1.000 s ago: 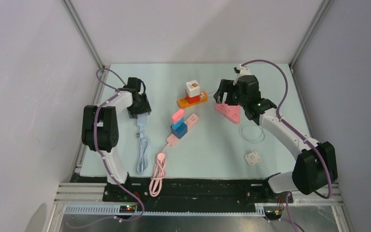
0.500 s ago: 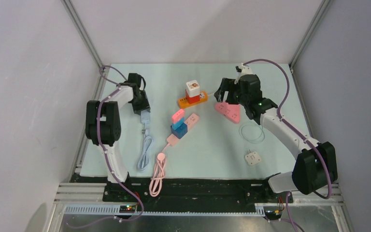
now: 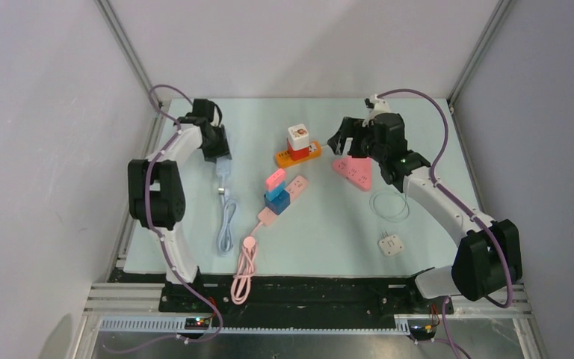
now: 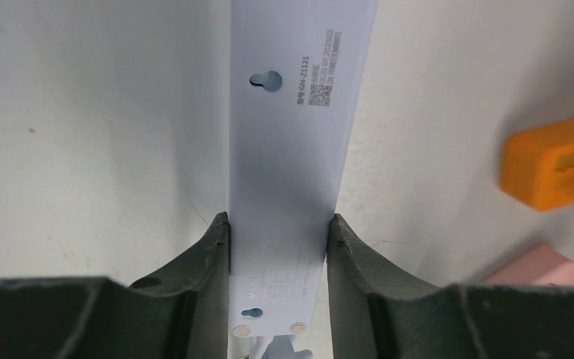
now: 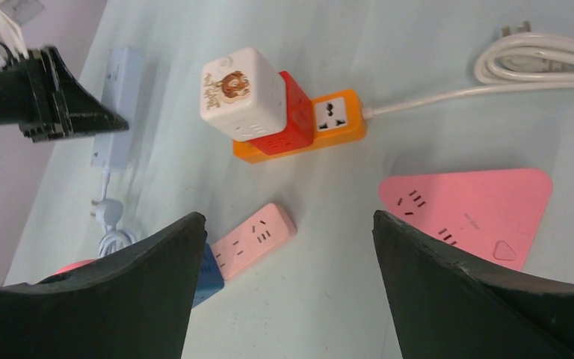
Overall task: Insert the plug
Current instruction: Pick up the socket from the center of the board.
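Left wrist, left fingers [image 4: 205, 258] clamping pale blue power strip [image 4: 295, 149], long axis straight ahead, right fingers [image 5: 448, 292] spread empty.

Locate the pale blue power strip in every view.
Top external: pale blue power strip lies left of centre.
Left wrist: centre, running up the frame between the left end effector's fingers.
Right wrist: upper left, partly behind a black end effector.
Shared landmark: the orange power strip sits to its right in all three views.

L fingers [image 4: 208, 258] clamped, R fingers [image 5: 157, 280] spread wide.
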Controlling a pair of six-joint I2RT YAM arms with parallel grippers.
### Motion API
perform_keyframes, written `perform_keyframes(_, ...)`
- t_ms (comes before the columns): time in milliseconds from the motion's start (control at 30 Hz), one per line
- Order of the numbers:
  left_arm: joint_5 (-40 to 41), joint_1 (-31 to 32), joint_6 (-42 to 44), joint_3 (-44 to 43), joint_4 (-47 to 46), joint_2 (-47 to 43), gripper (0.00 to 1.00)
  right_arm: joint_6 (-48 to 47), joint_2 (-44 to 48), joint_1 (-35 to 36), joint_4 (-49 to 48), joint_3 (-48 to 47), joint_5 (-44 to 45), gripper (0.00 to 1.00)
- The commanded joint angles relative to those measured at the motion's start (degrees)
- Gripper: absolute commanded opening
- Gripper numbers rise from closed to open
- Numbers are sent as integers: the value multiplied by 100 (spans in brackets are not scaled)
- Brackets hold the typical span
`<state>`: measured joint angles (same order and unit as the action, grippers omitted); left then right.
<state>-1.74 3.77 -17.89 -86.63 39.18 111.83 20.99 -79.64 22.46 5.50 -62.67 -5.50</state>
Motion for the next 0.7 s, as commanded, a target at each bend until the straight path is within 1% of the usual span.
perform_keyframes(0, -642, -24, 374, -611, -204, -966, 0, -3, 69, -22, -476, -24, -553, 88)
perform_keyframes(133, -1162, -2, 790, -979, -200, -1498, 0, -38, 72, -7, -711, -181, -1222, 95)
perform_keyframes(267, -1489, 24, 1332, -1323, -211, -2034, 0, -119, -20, 32, -628, -572, -1635, 96)
perform_keyframes(433, -2349, 53, 1724, -1612, -283, -2628, 0, -102, 15, 56, -658, -848, -1886, 96)
perform_keyframes(467, -2423, 80, 1863, -1693, -303, -2731, 0, -86, 28, 57, -670, -867, -1923, 96)
perform_keyframes(567, -2727, 255, 2269, -1864, -357, -2908, 0, -29, 55, 57, -752, -922, -2003, 96)
perform_keyframes(667, -3019, 421, 2345, -2268, -416, -2894, 0, -9, 97, 46, -788, -1003, -2109, 96)
